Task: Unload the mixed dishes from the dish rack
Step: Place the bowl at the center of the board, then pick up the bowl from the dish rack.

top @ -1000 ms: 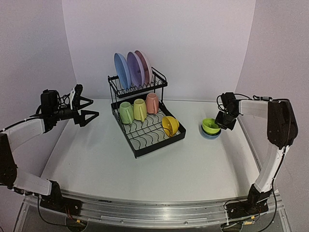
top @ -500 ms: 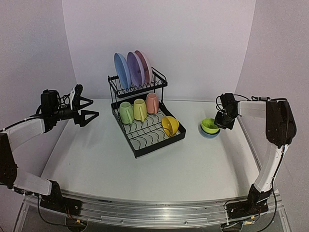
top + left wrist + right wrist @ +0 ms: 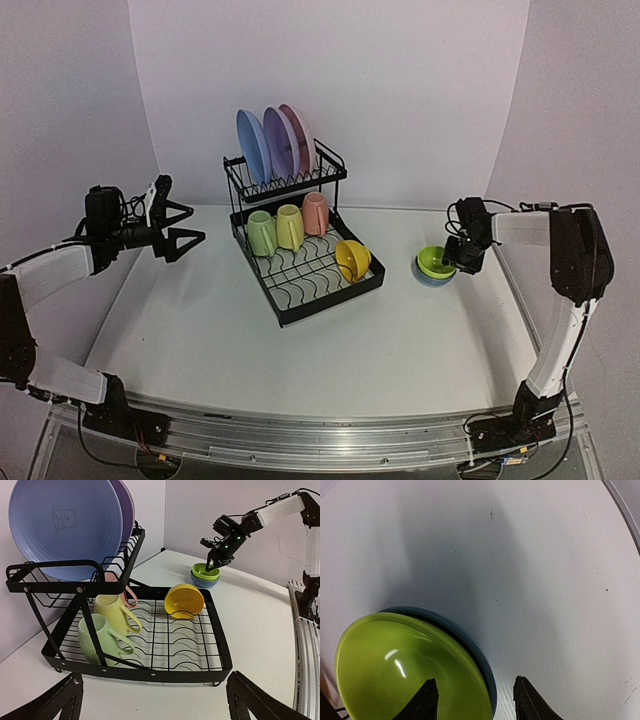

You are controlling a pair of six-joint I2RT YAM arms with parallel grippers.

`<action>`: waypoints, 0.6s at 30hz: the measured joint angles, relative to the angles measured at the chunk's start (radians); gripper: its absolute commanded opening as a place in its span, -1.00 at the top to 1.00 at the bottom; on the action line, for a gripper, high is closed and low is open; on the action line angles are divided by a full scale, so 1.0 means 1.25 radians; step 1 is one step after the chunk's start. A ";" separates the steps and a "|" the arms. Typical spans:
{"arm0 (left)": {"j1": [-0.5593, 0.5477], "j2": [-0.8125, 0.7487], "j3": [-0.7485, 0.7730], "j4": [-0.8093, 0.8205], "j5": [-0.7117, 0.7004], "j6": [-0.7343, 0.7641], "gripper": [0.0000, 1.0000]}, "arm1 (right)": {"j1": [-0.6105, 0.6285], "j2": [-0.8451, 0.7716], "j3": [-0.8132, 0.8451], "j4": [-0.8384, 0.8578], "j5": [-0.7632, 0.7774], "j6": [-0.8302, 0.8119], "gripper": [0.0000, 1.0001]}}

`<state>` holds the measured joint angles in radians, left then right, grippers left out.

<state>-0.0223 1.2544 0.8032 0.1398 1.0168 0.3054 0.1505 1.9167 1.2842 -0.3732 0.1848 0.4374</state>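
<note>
White table (image 3: 300, 350), lilac walls (image 3: 400, 90), even light.

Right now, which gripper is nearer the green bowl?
Right. The right gripper straddles the green bowl at its rim; the left gripper hovers open on the far side of the dish rack.

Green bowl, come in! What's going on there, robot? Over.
Right gripper open, astride rim of green bowl; it sits nested in blue bowl. Left gripper open, clear of dish rack. Nothing blocking.
</note>
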 measured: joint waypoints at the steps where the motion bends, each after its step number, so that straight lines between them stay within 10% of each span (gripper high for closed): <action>1: 0.000 0.001 0.000 0.000 0.000 0.000 -0.99 | 0.000 0.000 0.000 0.000 -0.002 -0.002 -0.09; 11: 0.001 0.006 0.000 0.002 0.000 -0.012 -0.99 | 0.055 -0.064 0.074 -0.091 0.058 -0.058 -0.48; 18: 0.003 0.006 -0.010 0.045 0.000 -0.040 -0.99 | 0.301 -0.093 0.264 -0.170 0.229 -0.110 -0.54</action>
<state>-0.0185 1.2617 0.7902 0.1957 1.0164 0.2554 0.5264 1.8003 1.6142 -0.5858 0.4715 0.3001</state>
